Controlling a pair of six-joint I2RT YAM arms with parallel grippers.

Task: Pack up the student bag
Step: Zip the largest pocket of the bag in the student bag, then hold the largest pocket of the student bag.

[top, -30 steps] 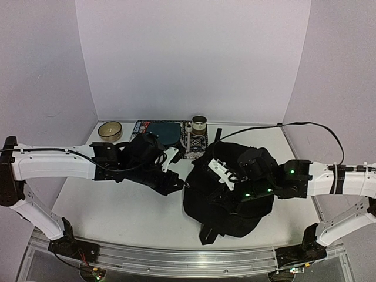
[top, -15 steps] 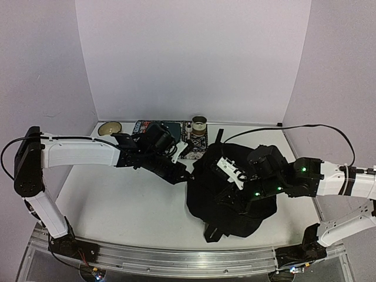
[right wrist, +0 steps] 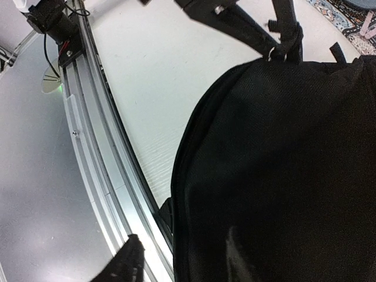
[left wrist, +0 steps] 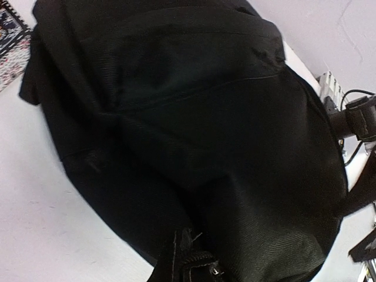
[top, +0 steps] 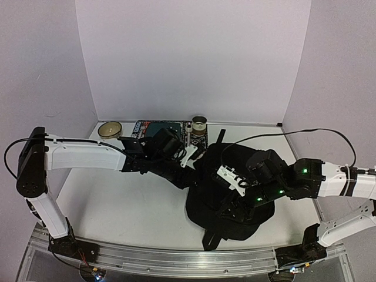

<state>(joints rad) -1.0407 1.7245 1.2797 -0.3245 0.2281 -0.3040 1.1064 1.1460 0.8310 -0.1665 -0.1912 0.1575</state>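
Left gripper [top: 189, 175] sits at the left edge of the bag [top: 238, 194], black on black. The top view doesn't show how its jaws stand. The left wrist view shows only a dark tab with a small metal bit [left wrist: 187, 264] at the bottom edge, so I can't tell whether it's apart or pinched on fabric.

Right gripper [right wrist: 182, 235] is spread. One finger [right wrist: 126, 261] hangs off the bag near the rail [right wrist: 97, 147] and the other lies on the bag fabric. The bag's near edge is between them, with nothing clamped. In the top view the right wrist is over the bag's middle, white camera block up.

The bag is slumped on the white table [top: 129, 205], right of centre, between the two arms. It fills most of both wrist views. Its far-left corner is just beside the mat [top: 197, 144]. One strap [top: 219, 136] pokes out toward the back wall and another [top: 210, 239] trails off the near side toward the rail. The right wrist view shows the left gripper's fingers at the bag's top edge.

The back row along the wall, left to right, is the bowl [top: 110, 129], the teal pad [top: 166, 128] on the mat, then the cup [top: 199, 124]. The left wrist partly covers the pad. A mat corner shows top left in the left wrist view.
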